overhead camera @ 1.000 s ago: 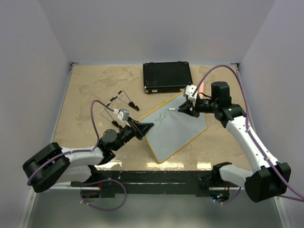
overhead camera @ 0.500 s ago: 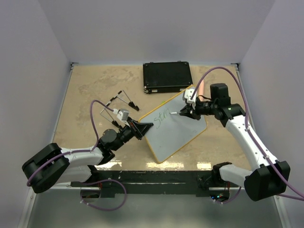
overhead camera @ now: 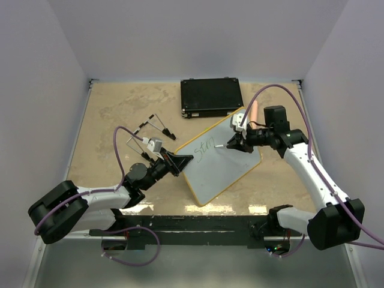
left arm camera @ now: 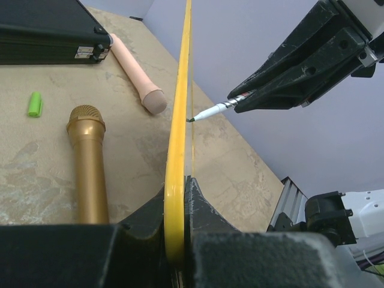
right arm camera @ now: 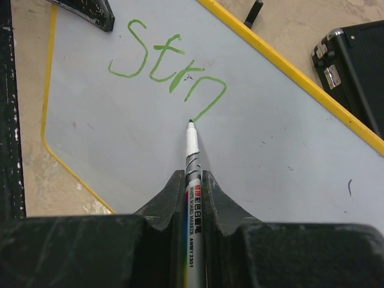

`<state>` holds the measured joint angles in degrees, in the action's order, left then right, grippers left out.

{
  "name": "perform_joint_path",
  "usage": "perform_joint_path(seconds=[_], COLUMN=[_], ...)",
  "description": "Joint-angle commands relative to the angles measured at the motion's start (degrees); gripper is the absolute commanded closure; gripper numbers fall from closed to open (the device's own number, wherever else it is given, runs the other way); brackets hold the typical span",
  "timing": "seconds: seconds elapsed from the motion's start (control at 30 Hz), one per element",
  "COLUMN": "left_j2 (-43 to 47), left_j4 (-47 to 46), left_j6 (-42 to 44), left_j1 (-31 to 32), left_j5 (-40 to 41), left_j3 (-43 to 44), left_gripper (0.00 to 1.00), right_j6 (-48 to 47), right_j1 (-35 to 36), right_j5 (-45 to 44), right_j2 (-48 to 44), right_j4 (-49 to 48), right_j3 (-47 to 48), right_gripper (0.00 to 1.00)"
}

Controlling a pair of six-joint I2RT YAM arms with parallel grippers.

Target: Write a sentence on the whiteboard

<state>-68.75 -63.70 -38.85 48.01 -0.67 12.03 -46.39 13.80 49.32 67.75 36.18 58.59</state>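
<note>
Nearest the arm bases, the left hand (overhead camera: 185, 161) is clamped tight on the yellow rim at the near-left edge of the whiteboard (overhead camera: 222, 171), which sits askew mid-desk. Across it, the right hand (overhead camera: 235, 144) is closed firmly on a marker (right arm camera: 192, 162), its tip touching the white face at the end of the last green stroke. The sentence (right arm camera: 168, 69) reads roughly "Strn", near the board's far-left part. Seen from the left wrist, a gold microphone (left arm camera: 89, 162), a pink cylinder (left arm camera: 137, 69) and a small green cap (left arm camera: 35, 104) lie on the desk (overhead camera: 120, 108) behind the board. Farthest back rests a black case (overhead camera: 211, 96).
</note>
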Motion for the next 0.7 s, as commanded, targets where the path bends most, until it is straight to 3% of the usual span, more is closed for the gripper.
perform_joint_path(seconds=[0.0,0.67], left_j2=[-1.21,-2.26], left_j4=[1.56,0.77], left_j6=[4.93,4.57], left_j1=[0.15,0.16], left_j5=[-2.67,-3.11], left_j3=[-0.87,-0.61], left_gripper=[1.00,1.00], right_j6=[0.77,3.41], right_j1=[0.00,0.08], right_j5=[1.92,4.20], right_j2=[1.25,2.74], right_j4=[-1.73,-3.58], right_j3=[3.02,4.69], right_gripper=[1.00,1.00])
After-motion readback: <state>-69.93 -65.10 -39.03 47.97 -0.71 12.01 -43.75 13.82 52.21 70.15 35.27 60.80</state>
